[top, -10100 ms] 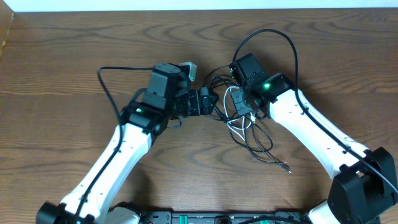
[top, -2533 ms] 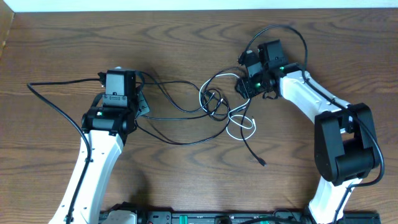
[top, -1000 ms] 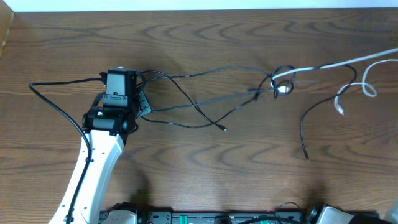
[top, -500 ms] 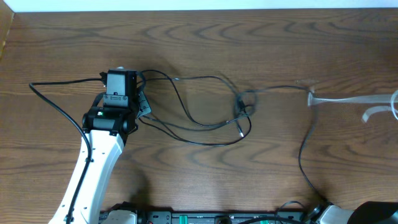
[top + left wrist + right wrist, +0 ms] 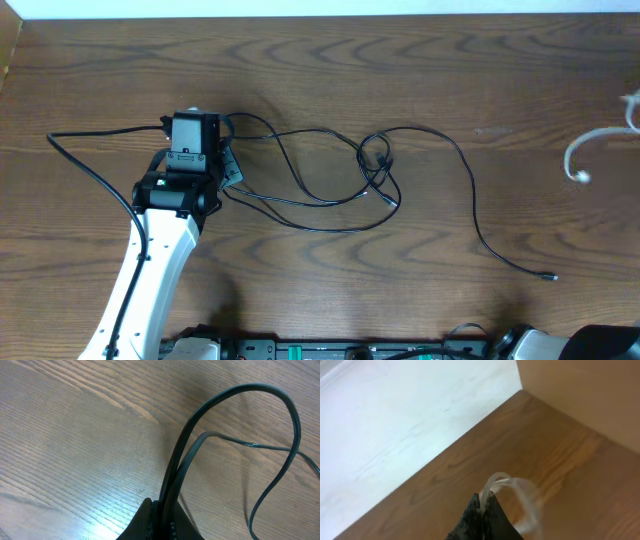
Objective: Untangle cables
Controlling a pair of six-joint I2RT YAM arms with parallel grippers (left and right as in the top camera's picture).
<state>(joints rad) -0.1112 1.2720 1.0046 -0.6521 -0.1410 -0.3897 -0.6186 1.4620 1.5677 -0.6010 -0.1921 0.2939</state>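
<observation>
Finding one: the white cable has come free. Half a second ago it was drawn taut with a black strand hooked on it. Now it curls alone at the 3 o'clock edge of the table, well apart from the rest.

Finding two: the released black strand has dropped flat, and its plug end lies out toward 4 o'clock. The black cables have slackened and run from 9 o'clock across the centre.

We judge the white-from-black separation done. The black cables still cross one another at a small loop just off centre toward 2 o'clock, so work remains there.

Tools: the left gripper, at 9 o'clock, is closed tight on the black cables, and two strands rise from between its fingers. The right gripper is closed on the white cable beyond the table's 3 o'clock side.

Limits of inspection:
- The right arm is out of the overhead view, apart from a dark part at the 5 o'clock corner.
- The white cable is cut off by the 3 o'clock border overhead and is smeared by motion in the right wrist view, so its full run cannot be traced.
- We cannot tell whether the loop is a true knot or a loose crossing.
- We cannot tell how many separate black cables there are.
- The left fingers are cropped at 6 o'clock in their own view.
</observation>
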